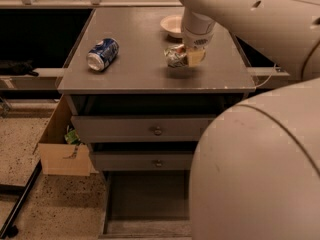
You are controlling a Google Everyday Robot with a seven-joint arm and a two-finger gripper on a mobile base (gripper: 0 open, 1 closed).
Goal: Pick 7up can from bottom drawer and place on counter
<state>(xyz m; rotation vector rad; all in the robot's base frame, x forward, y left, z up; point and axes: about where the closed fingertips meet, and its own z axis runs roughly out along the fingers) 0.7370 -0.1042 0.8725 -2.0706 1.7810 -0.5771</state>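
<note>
1. Gripper (189,58) first: I am watching it pointing down from the pale arm (250,19) and sitting low over the counter (140,74), toward the right half of that surface as I am viewing it.
2. I am seeing the 7up can (174,55) lying right against the gripper, on its left side in my view, and it appears to be resting on the counter.
3. I am not managing to tell whether the gripper is clamping the can or merely standing beside it.
4. I am finding a blue and white can (102,54) lying on its side well to the left of the gripper, on the same counter and well apart from the 7up can.
5. I am noticing a white bowl (171,25) sitting just behind the gripper, farther from me, with the arm covering part of it.
6. I am looking at the upper drawer (140,129) and the middle drawer (135,161), each with a round knob, stacking below the gripper under the counter's front edge.
7. I am seeing the bottom drawer (145,199) standing pulled out, far below the gripper and nearer to me, its flat grey floor showing.
8. I am spotting a cardboard box (62,156) sitting on the speckled floor, low and far to the left of the gripper, beside the cabinet.
</note>
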